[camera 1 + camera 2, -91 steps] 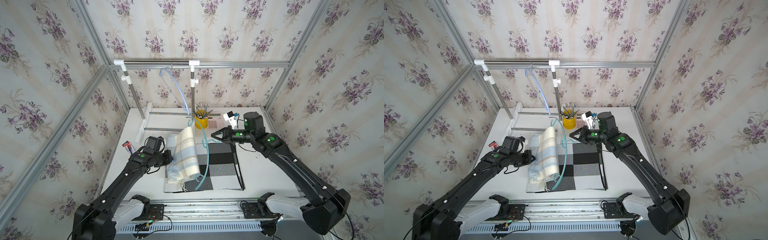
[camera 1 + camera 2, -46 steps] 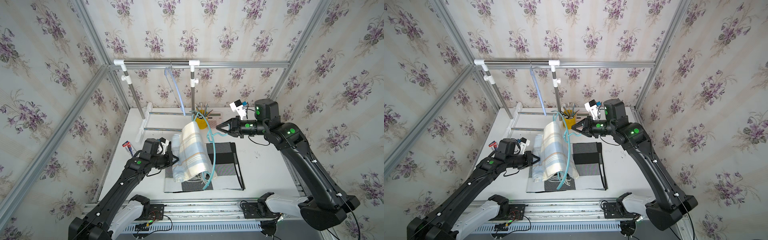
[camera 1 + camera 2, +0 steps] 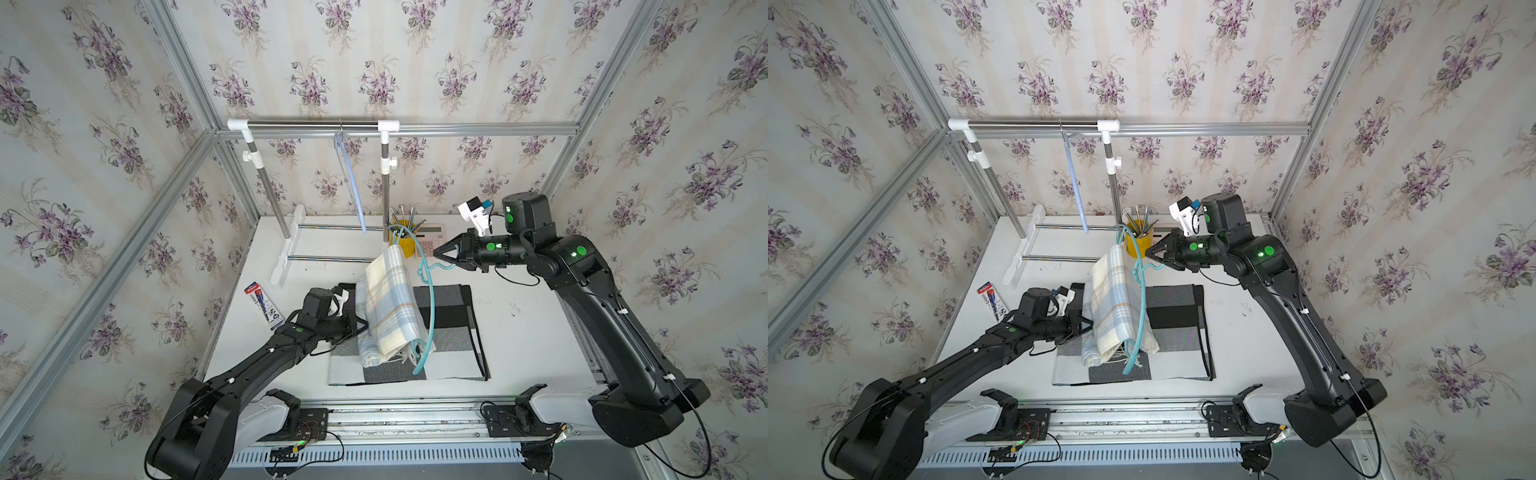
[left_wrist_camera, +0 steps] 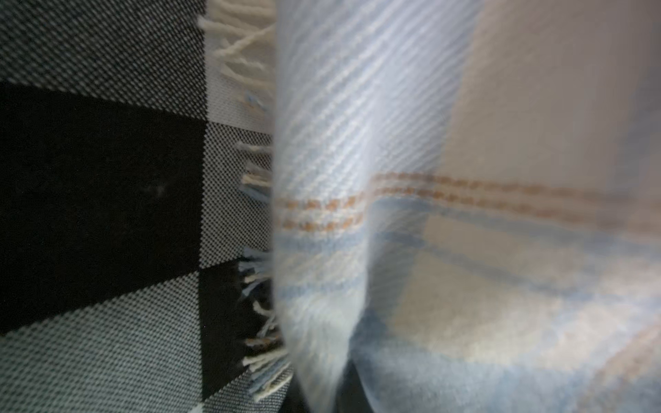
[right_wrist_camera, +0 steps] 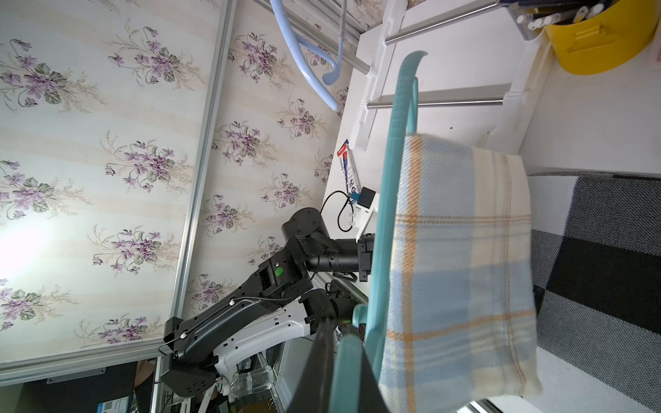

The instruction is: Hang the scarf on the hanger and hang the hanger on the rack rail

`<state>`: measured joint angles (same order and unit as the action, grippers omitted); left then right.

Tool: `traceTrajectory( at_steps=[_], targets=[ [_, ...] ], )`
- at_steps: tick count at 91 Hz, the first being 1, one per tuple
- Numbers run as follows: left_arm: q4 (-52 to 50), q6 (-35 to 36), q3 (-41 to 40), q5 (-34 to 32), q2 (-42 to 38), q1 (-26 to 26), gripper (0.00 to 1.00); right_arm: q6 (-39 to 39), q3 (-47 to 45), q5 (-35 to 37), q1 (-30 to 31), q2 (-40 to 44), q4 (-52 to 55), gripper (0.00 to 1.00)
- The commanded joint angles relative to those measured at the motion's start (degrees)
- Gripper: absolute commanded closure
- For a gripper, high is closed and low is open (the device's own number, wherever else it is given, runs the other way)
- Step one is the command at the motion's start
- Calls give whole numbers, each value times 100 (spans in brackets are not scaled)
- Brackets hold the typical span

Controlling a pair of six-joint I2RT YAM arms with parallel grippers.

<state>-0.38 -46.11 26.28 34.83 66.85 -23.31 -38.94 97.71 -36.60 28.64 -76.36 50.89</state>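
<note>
The right end effector (image 3: pixel 437 253) is clenched on the hook end of the teal hanger (image 3: pixel 430 307), holding it tilted above the surface (image 3: pixel 532 324) so that its frame hangs free and can carry cloth. The scarf (image 3: pixel 390 307), cream and pale blue plaid, is draped over the hanger's bar with 2 lengths falling down. Its fringed lower ends hang close to the checked cloth (image 3: pixel 453 307), though I cannot tell whether they touch it. The left end effector (image 3: pixel 360 328) is closed tight against the scarf's side, probably to pull the folds into place on the bar. The blurred left wrist view does not show whether it pinches fabric. Behind, the rack's rail (image 3: pixel 311 124) carries 1 pale blue hanger (image 3: pixel 351 183), with free room beside it. The draping looks still under way, and carrying the loaded hanger to that rail seems to be what comes after.
</note>
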Motion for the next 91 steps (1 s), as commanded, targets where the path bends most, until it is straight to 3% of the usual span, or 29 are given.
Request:
traceTrajectory(
  at_steps=[1, 14, 49, 76, 91],
  targets=[
    [777, -227, -85, -157, 295, -85, 100, 43, 406, -65, -1, -83, -140, 100],
    [1080, -361, 78, 48, 368, -210, 100, 91, 719, -26, 1, -220, 53, 100],
    [35, -314, 250, -109, -823, -359, 100, 352, -31, 465, 1, -65, -20, 100],
    [-1478, -153, 854, -495, -2416, -339, 100, 606, -334, 976, -38, -53, 50, 100],
    [-2436, 193, 1693, -628, -2505, -337, 100, 545, -450, 831, -75, 16, -75, 100]
  ],
)
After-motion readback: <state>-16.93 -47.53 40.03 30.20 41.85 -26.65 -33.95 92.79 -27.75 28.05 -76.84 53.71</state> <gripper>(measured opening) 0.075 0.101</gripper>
